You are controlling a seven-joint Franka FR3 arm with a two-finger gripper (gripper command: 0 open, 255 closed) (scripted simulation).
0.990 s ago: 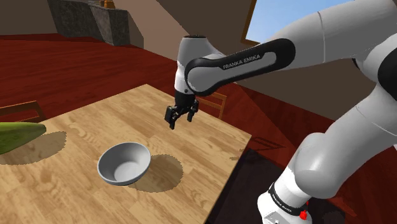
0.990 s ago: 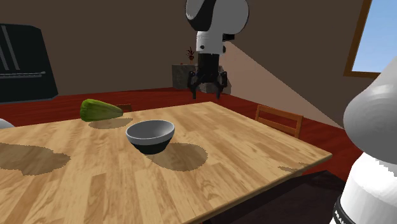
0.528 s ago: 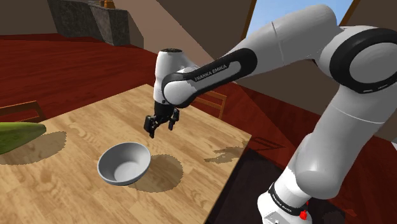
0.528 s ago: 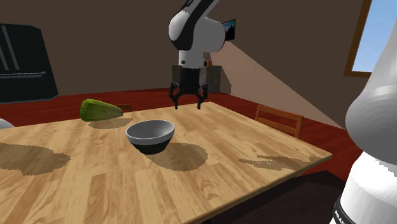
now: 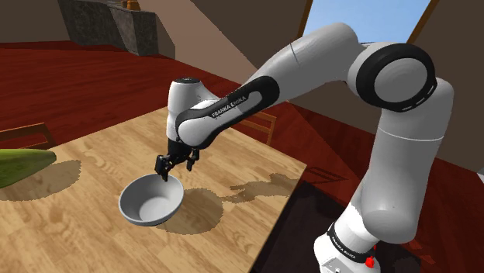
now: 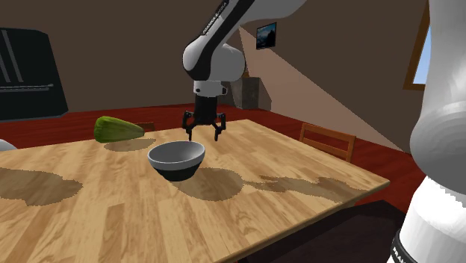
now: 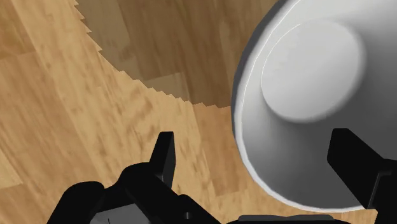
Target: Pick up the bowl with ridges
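Observation:
A plain grey bowl (image 5: 151, 199) stands upright on the wooden table (image 5: 93, 233); in the second exterior view the bowl (image 6: 176, 159) looks grey inside and dark outside. My black gripper (image 5: 172, 164) hangs open just above the bowl's far rim, and the gripper (image 6: 202, 131) shows the same from the other side. In the wrist view the open gripper (image 7: 257, 156) straddles the rim of the bowl (image 7: 305, 95): one finger is over bare wood, the other over the bowl's inside. Nothing is held.
A green rounded object (image 5: 22, 164) lies on the table towards the shoulder view's left, and the same green object (image 6: 116, 128) sits behind the bowl in the second exterior view. A wooden chair back (image 6: 327, 140) stands beyond the table's edge. Dark red floor surrounds the table.
The arm has swung down and towards the shoulder view's left, bringing the gripper from well above the table to just over the bowl's rim. The fingers stayed open. The bowl has not moved.

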